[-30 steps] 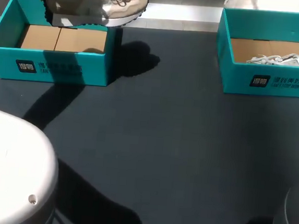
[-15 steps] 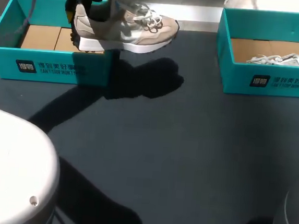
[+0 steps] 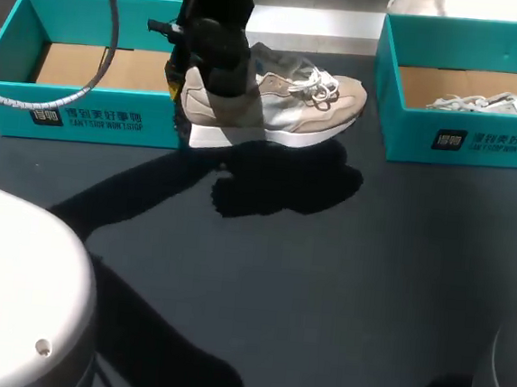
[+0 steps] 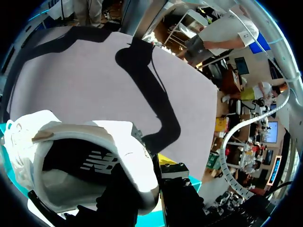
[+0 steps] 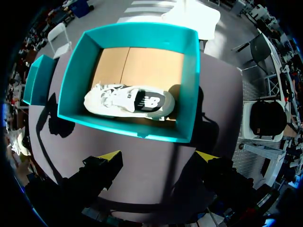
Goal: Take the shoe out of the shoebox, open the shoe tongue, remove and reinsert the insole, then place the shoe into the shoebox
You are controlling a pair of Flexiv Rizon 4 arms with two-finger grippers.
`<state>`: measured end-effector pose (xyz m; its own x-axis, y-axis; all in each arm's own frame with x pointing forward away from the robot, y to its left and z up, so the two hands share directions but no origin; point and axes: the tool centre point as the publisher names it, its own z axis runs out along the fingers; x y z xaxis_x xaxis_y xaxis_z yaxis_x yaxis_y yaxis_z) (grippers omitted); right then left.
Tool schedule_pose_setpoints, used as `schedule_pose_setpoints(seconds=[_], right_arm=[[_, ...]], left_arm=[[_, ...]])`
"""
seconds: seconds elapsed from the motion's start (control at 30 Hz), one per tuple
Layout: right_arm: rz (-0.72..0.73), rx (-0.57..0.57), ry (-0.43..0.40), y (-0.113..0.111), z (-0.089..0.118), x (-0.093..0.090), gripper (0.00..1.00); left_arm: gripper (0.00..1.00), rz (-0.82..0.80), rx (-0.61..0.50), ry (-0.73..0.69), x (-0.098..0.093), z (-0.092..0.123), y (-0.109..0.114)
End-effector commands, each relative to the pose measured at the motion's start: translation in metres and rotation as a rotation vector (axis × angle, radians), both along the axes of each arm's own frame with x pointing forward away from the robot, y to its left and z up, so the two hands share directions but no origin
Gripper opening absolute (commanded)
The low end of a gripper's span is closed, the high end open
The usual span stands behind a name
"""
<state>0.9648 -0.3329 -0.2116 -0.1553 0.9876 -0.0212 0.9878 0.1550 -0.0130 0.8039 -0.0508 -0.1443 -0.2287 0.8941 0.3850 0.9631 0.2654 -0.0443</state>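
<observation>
Beige-and-grey suede sneaker with white sole and white laces (image 3: pixel 275 109): out of the box, held off the table just beside the right front corner of the teal cardboard left shoebox (image 3: pixel 84 115). The shadow on the dark table (image 3: pixel 322 299) sits apart from the sole, so it looks airborne.

Left gripper (image 3: pixel 182 83) pinches the sneaker at the heel. In the left wrist view one finger is inside the heel collar and the other, yellow-tipped, is outside it, so the left gripper (image 4: pixel 149 177) is clamped on the back of the sneaker (image 4: pixel 94 142).

Key relation: the long axis runs straight away from the left shoebox. The heel is at the claw on the box side; the toe, laces and tongue point away from it, toward the right arm's side. Sole faces down, roughly level.

A matching teal second shoebox (image 3: pixel 462 139) sits well apart from the left shoebox, across the table, with a second pale sneaker (image 3: pixel 484 103) lying in it.

Right gripper (image 5: pixel 159 156) is spread wide and empty, above the table on the near side of the second shoebox (image 5: pixel 189 85), far from the left shoebox and from the held sneaker.

Judgement: take-out is nearly done. Next comes set-down on the table beyond the left shoebox. The tongue end faces the free right arm, which has to cross over to it.
</observation>
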Motion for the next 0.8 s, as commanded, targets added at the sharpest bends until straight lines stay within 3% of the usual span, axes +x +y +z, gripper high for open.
schedule_pose_setpoints(seconds=[0.03,0.57,0.8], right_arm=[[0.000,-0.001,-0.002,0.000,0.000,-0.001,1.00],[0.000,-0.001,-0.002,0.000,0.000,-0.001,1.00],[0.000,-0.001,-0.002,0.000,0.000,-0.001,1.00]], left_arm=[[0.00,-0.007,-0.019,0.004,-0.004,-0.004,0.001],[0.00,-0.007,-0.019,0.004,-0.004,-0.004,0.001],[0.00,-0.080,0.041,-0.043,-0.060,-0.012,-0.044]])
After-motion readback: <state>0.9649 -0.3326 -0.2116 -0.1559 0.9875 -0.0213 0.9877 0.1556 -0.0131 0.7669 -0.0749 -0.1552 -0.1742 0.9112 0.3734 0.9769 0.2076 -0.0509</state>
